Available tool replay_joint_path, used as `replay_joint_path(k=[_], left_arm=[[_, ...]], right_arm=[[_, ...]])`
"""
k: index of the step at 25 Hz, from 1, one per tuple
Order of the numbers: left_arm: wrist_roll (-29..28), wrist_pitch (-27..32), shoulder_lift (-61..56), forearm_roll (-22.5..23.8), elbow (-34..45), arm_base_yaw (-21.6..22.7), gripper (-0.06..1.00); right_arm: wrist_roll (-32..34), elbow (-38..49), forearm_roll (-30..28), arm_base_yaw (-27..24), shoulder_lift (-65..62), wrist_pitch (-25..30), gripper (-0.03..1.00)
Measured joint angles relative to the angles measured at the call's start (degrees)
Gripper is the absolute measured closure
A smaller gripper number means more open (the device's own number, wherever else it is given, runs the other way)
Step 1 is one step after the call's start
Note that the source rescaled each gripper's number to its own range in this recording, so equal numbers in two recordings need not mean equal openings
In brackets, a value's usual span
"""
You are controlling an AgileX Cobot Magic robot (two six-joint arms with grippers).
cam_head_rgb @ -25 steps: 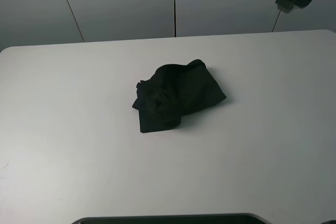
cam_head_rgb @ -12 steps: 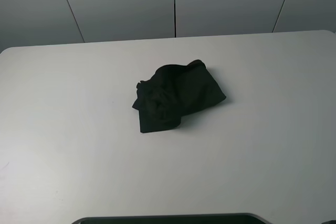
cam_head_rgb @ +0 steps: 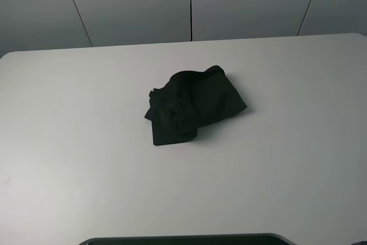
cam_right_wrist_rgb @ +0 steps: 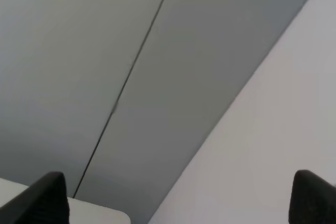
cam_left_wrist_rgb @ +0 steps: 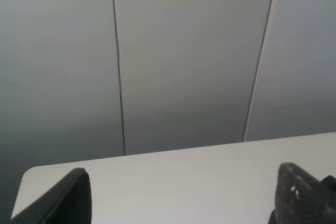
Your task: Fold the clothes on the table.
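The clothes are one black T-shirt (cam_head_rgb: 194, 105), lying crumpled in a loose heap near the middle of the white table (cam_head_rgb: 69, 142). Its print and neck label are hidden in the folds. Neither gripper shows in the exterior high view. In the left wrist view my left gripper (cam_left_wrist_rgb: 186, 203) is open, its dark fingertips (cam_left_wrist_rgb: 296, 192) wide apart over a far table edge. In the right wrist view my right gripper (cam_right_wrist_rgb: 181, 203) is open, and only its fingertips (cam_right_wrist_rgb: 50, 198) show at the corners. A bit of the shirt shows behind the right fingertip in the left wrist view.
Grey wall panels (cam_head_rgb: 189, 4) stand behind the table's far edge. A dark rounded edge (cam_head_rgb: 183, 239) shows at the front of the exterior high view. Wide bare tabletop lies on all sides of the shirt.
One second ago a dark arm part showed at the top right of the exterior high view; it has moved out of view. The shirt has not moved.
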Motion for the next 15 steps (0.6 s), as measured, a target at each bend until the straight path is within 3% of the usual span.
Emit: replay_joint_path(k=[4,9,15], left_arm=[[3.9,0.0,-4.4,-3.1,0.0,3.4,0.02],[8.0,0.1,-8.9,-3.4,-0.1,14.0,0.02],[14.9,0.1,-13.8,-8.3,-0.1,27.6,0.02]], right_arm=[[0.0,0.0,-1.2,-6.6,-5.2,0.0,0.06],[0.0,0.0,0.0,-14.3,-10.3,0.1,0.06],[0.3,3.7,13.9,-22.7,-10.7,-0.1,0.06]])
